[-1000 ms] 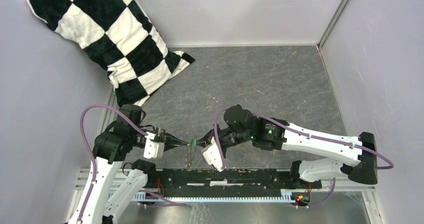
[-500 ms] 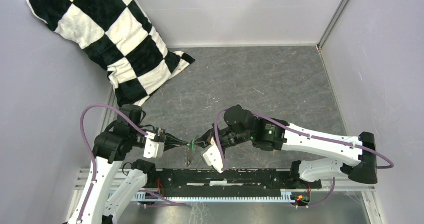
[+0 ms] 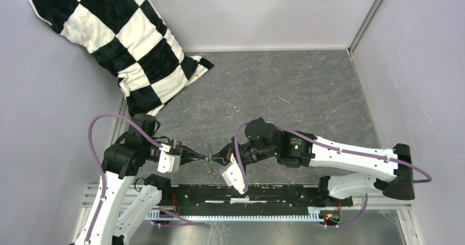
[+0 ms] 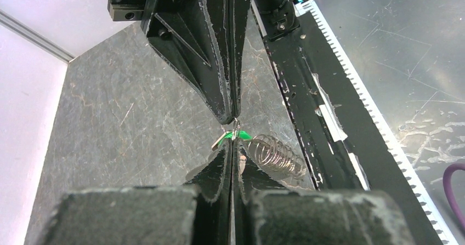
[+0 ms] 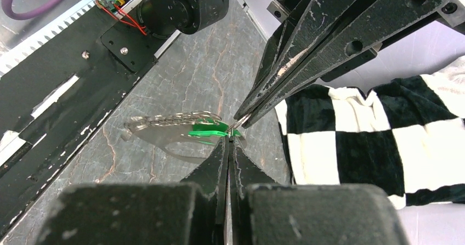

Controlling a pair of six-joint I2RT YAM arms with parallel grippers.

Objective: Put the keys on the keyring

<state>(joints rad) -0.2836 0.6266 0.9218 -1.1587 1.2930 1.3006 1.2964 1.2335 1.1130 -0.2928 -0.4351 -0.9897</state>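
Both grippers meet tip to tip above the near table. My left gripper [image 3: 207,158] [image 4: 233,141] is shut, pinching the thin wire of the keyring [image 4: 235,127]. The keyring's silvery loop [image 5: 164,142] hangs beneath the tips, with a row of small metal pieces [image 4: 274,154] [image 5: 170,118] along one edge. My right gripper [image 3: 215,158] [image 5: 229,140] is shut on the keys, a small piece with a green tag [image 5: 207,130] [image 4: 244,135] [image 3: 210,158]. The green tag touches the ring's wire right at the pinch. The exact contact is hidden between the fingertips.
A black-and-white checkered pillow [image 3: 118,42] leans in the far left corner. The black base rail [image 3: 247,193] runs along the near edge, just below the hanging loop. Grey walls close in the left, far and right sides of the stone-patterned table [image 3: 285,91].
My right gripper has shifted a little left and toward the near edge, carrying the green tag closer against the left fingertips. The hanging loop has swung slightly. The left arm holds still.
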